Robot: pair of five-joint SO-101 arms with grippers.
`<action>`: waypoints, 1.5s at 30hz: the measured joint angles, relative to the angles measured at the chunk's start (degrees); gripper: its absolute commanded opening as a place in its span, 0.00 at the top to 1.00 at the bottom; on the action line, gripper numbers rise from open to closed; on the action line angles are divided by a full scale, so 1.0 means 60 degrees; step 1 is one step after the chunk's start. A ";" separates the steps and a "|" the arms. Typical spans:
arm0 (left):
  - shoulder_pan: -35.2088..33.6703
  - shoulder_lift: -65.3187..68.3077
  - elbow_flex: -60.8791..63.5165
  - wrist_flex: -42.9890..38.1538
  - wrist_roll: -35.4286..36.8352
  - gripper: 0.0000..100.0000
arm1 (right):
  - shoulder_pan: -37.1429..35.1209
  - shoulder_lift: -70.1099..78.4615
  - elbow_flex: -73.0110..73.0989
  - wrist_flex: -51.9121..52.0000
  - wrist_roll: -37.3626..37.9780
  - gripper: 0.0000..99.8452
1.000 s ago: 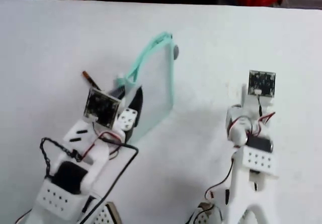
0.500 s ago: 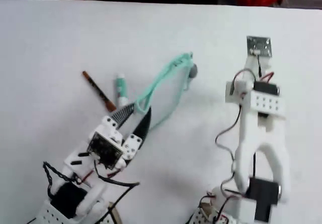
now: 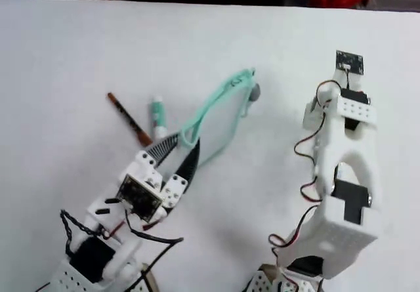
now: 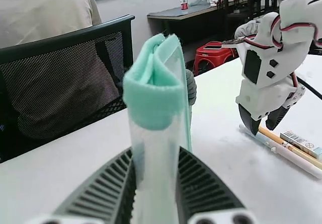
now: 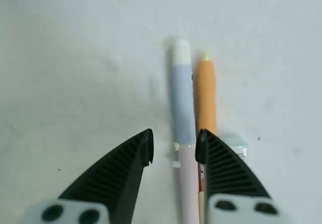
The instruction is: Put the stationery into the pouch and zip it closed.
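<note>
My left gripper (image 3: 186, 141) is shut on the lower edge of the translucent pouch (image 3: 220, 111), whose teal zip edge is lifted off the table. In the left wrist view the pouch (image 4: 156, 113) stands upright between the ribbed fingers (image 4: 201, 183). A brown pen (image 3: 128, 118) and a green-and-white marker (image 3: 157, 111) lie just left of the pouch. My right gripper (image 5: 174, 136) hangs open just above a white-and-blue pen (image 5: 182, 103) and an orange pen (image 5: 206, 98) lying side by side. That right gripper (image 4: 261, 118) also appears beyond the pouch, over the pens (image 4: 282, 143).
A small boxed eraser (image 4: 300, 140) lies beside the two pens. The right arm (image 3: 341, 141) stretches toward the table's back right. Bare white table (image 3: 79, 49) spreads behind the pouch. A black chair (image 4: 65, 83) stands past the far edge.
The left arm drew back and tipped the pouch from upright to slanting right. The right arm stretched forward to the back right, bringing its gripper over the two pens.
</note>
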 measured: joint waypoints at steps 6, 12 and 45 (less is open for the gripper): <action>0.0000 0.0000 0.0000 0.0000 0.0000 0.97 | 0.0000 0.0513 -0.0352 0.0000 0.0000 0.86; 0.0000 0.0000 0.0000 0.0000 0.0000 0.97 | 0.0029 0.0557 -0.0381 -0.0015 0.0000 0.86; 0.0000 0.0000 0.0000 0.0000 0.0000 0.97 | -0.0015 0.1758 -0.1011 -0.0249 0.0000 0.86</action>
